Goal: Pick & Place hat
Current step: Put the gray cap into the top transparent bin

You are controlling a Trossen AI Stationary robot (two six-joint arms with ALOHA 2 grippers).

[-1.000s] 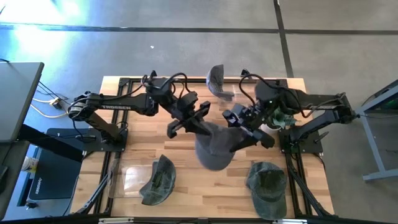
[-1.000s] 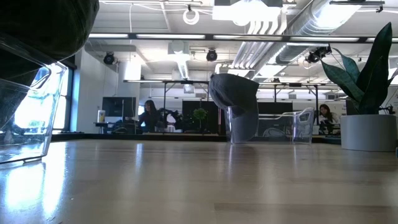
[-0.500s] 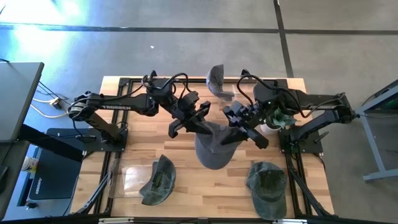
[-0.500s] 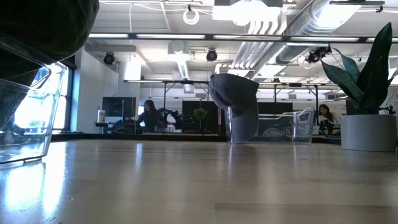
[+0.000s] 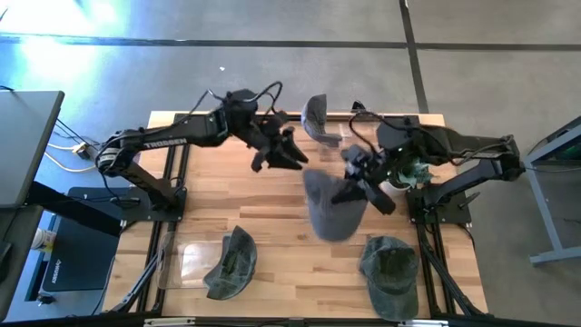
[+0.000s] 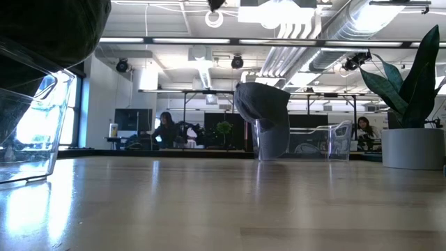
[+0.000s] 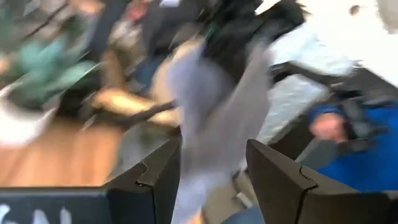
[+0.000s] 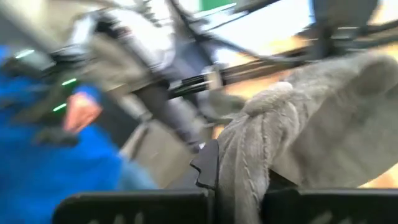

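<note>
The right gripper [image 5: 357, 188] pinches a grey brimmed hat [image 5: 333, 207] hanging mid-table, while the left gripper [image 5: 283, 154], fingers spread, hovers apart.

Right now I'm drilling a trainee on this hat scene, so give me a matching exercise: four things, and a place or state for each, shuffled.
Things:
1. grey hat
2. left claw
3. camo cap
4. clear stand

Places or states:
A. open, holds nothing
B. near right corner
C. hangs from right claw
D. near left, beside a cap

Pairs: 1-C, 2-A, 3-B, 4-D
</note>
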